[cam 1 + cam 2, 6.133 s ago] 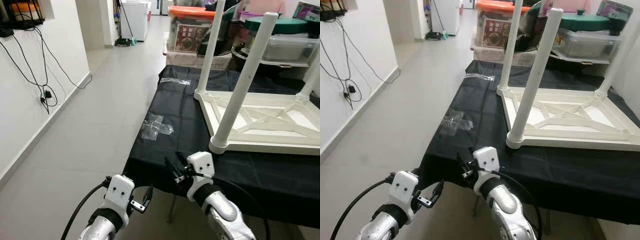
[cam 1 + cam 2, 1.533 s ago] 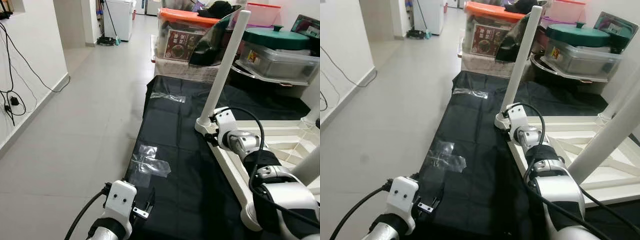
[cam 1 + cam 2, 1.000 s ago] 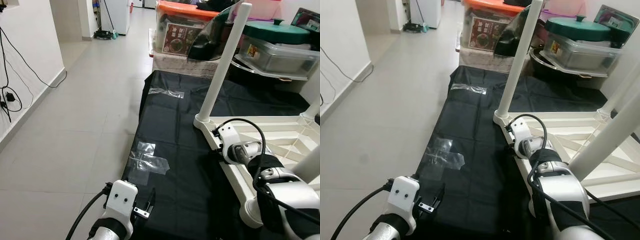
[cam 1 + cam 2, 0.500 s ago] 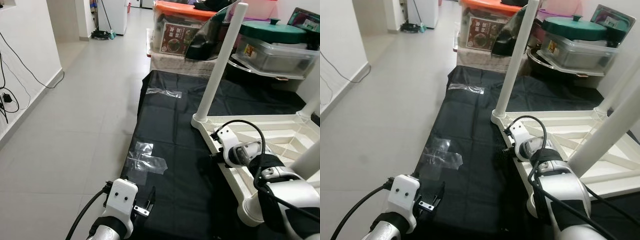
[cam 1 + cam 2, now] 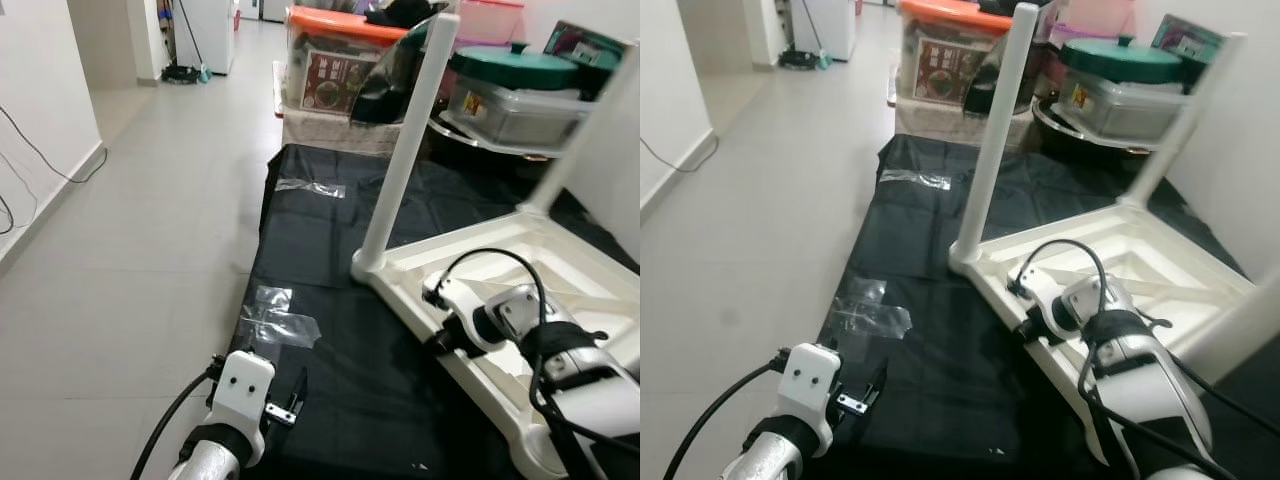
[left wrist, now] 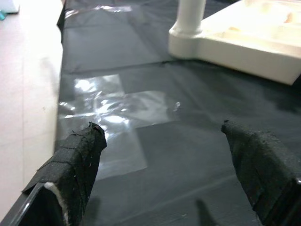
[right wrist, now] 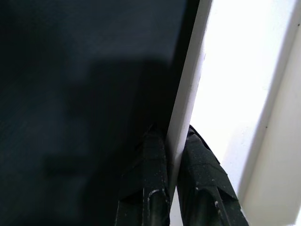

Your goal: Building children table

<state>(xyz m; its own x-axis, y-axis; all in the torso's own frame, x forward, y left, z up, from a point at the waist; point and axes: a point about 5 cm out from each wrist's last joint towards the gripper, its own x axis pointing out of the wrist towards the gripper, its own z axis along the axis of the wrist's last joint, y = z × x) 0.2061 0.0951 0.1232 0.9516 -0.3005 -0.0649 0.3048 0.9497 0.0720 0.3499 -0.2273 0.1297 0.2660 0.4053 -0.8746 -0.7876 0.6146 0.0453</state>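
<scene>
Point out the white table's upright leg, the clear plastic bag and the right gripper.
upright leg (image 5: 402, 165), left eye view, mid-shaft.
clear plastic bag (image 5: 275, 318), left eye view, its centre.
right gripper (image 7: 175, 155), right wrist view, fingertips pinching the table rim (image 7: 188, 94).

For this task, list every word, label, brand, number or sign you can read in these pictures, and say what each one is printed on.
No text can be read.
Label on the orange-lidded box: a red and dark print, too blurred to read.
Small yellow sticker on the clear tub under the green lid: too small to read.
White table, black cloth, grippers: no markings.
</scene>
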